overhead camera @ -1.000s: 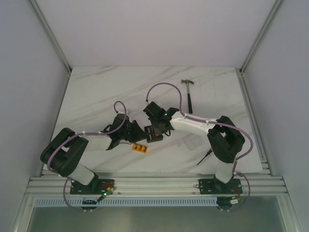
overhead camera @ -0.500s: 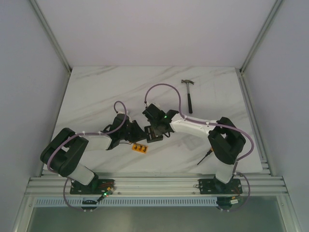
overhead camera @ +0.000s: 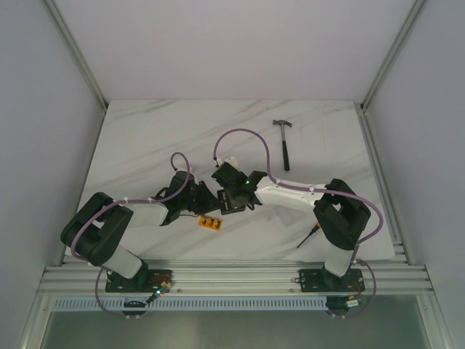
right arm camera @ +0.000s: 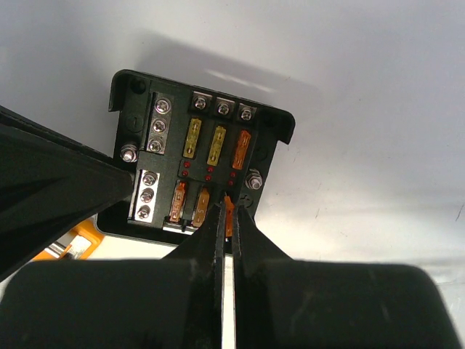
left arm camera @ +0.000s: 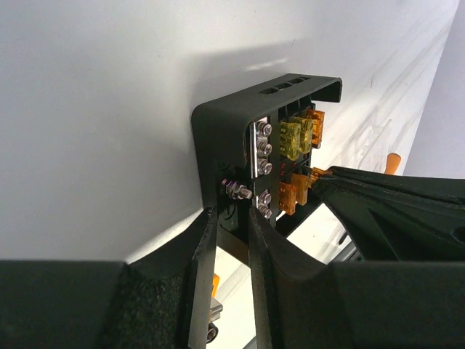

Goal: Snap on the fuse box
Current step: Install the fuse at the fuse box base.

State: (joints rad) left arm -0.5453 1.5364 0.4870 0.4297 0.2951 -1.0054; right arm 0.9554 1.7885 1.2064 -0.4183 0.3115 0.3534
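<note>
The fuse box (overhead camera: 232,203) is a small black square box lying mid-table between my two grippers. In the left wrist view the fuse box (left arm camera: 232,131) stands on edge to the camera, and my left gripper (left arm camera: 231,214) is shut on its near black rim. The right wrist view looks at the fuse box (right arm camera: 138,138) from the front, with yellow and orange fuses and silver screws on its face. My right gripper (right arm camera: 227,207) is shut on an orange fuse (right arm camera: 229,212) at the lower right slot. From above, the left gripper (overhead camera: 211,201) and the right gripper (overhead camera: 230,193) meet at the box.
A hammer (overhead camera: 284,142) lies at the back right. A small flat orange strip (overhead camera: 211,223) sits just in front of the box. A screwdriver (overhead camera: 308,236) lies beside the right arm's base. Metal rails border the table on both sides.
The right arm has shifted a little left over the box and its jaws have closed on the fuse. The left arm has stayed put.
</note>
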